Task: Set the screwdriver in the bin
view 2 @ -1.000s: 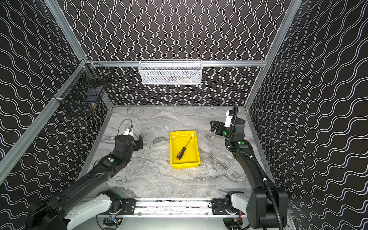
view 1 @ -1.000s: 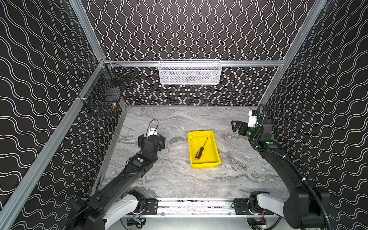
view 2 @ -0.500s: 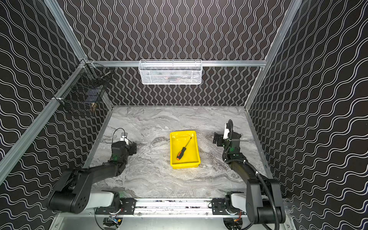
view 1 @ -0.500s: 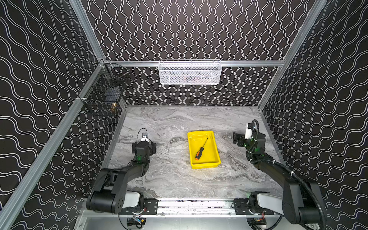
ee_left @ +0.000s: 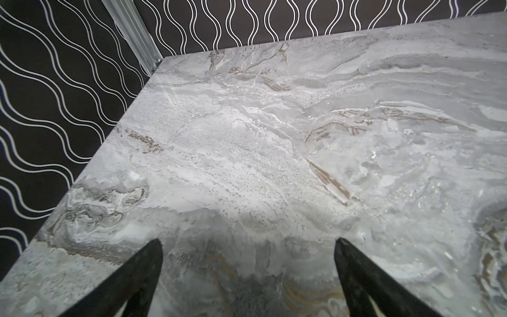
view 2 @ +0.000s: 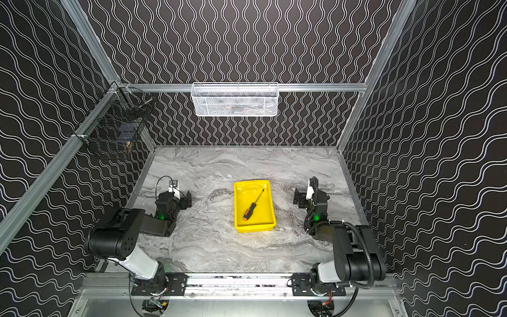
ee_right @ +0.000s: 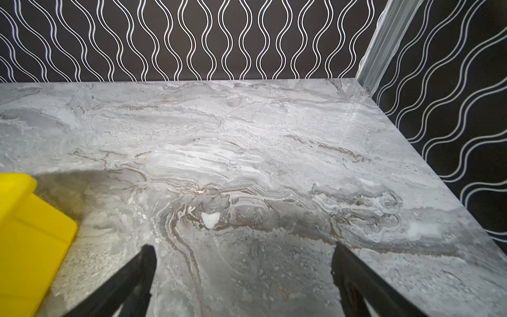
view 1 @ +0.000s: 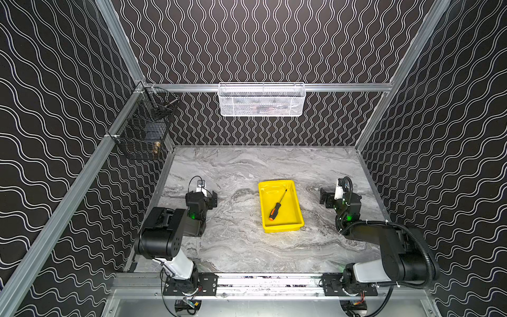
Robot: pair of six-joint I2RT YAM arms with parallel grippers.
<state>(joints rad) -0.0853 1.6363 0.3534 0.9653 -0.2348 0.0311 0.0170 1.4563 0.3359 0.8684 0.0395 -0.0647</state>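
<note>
Left gripper [ee_left: 247,243]: jaws spread wide, nothing between them, only bare table [ee_left: 274,164] ahead. Right gripper [ee_right: 244,248]: likewise wide and empty. In the right wrist view a corner of the bin [ee_right: 27,219] shows near it, clear of the jaws.

In both top views the screwdriver [view 1: 278,204] lies flat and diagonal on the bin floor. Its orange end cap is toward the near wall and its shaft tip toward the far wall, wholly inside the rim. The bin sits between the 2 grippers and is touched by neither.

Judged from this layout, the task is complete: the screwdriver is in the bin and released. Nothing appears left except, perhaps, parking the arms.

Pose: each arm is folded low, its upper links doubled back over the base at the near rail. Each wrist points along the table toward the back wall. Both grippers sit low over the table; whether they touch it cannot be told. The left arm lies beside the left wall, the right arm beside the right wall. The white basket [view 1: 262,100] and black basket [view 1: 142,131], hung on the walls, take no part.
</note>
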